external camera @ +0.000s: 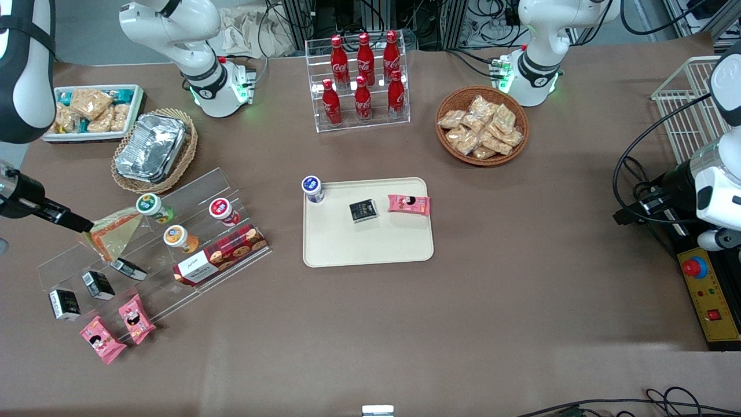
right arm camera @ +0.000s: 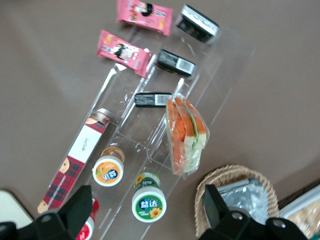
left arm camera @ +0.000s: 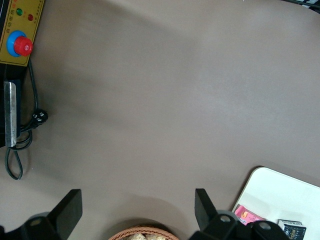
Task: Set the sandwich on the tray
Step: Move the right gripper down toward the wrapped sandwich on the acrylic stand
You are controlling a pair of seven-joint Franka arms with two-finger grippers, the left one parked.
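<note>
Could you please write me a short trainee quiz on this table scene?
1. True or false: the sandwich already lies on the tray.
2. How many red bottles stand in the clear rack?
3. The tool is: A) shut on the sandwich; B) open, near the sandwich at the clear shelf; C) over the tray.

Key: 1 false, it rests on the shelf; 2 six; 3 B.

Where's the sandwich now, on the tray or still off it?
Off it. The sandwich lies on the clear stepped rack, well apart from the tray. The gripper is open above the rack.
</note>
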